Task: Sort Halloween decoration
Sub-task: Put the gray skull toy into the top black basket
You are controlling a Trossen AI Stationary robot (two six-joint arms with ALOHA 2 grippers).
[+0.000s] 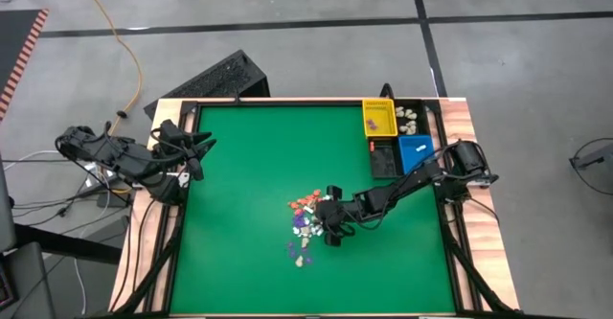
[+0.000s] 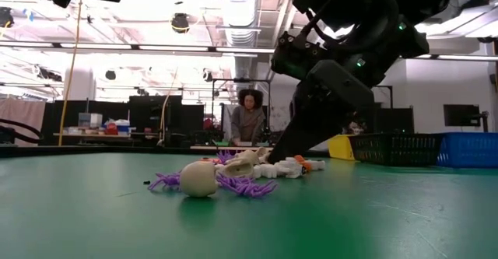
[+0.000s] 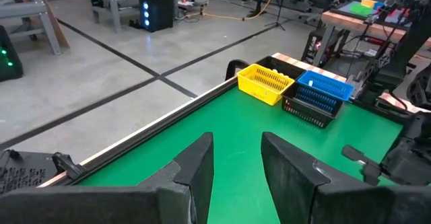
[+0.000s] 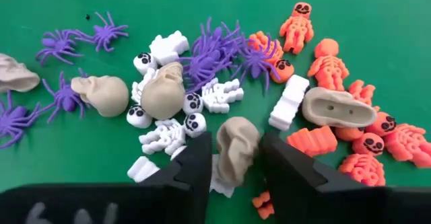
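The Halloween decoration [image 1: 305, 225] is a heap of tiny trinkets mid-table: purple spiders [image 4: 209, 56], orange skeletons [image 4: 328, 64], white skeletons [image 4: 165, 135] and cream skulls [image 4: 101, 93]. My right gripper [image 4: 237, 163] slants down into the heap's right side [image 1: 326, 225], with a cream skull [image 4: 237, 143] between its fingers. My left gripper [image 3: 237, 163] waits open and raised over the table's left edge [image 1: 192, 151], with nothing between its fingers. My right gripper has the cream skull's two sides [image 4: 222, 150] between its two fingers, which come slanting down from the table's right. The skull stands lengthwise between the fingertips [image 4: 202, 160], low in the heap, over a white trinket. It is not lifted clear.
At the far right stand a yellow bin [image 1: 378, 118], a blue bin [image 1: 416, 151], a black bin [image 1: 384, 156] and another black bin holding cream pieces [image 1: 410, 118]. A raised rim [image 1: 287, 102] frames the green table. A person [image 2: 247, 123] sits in the room beyond.
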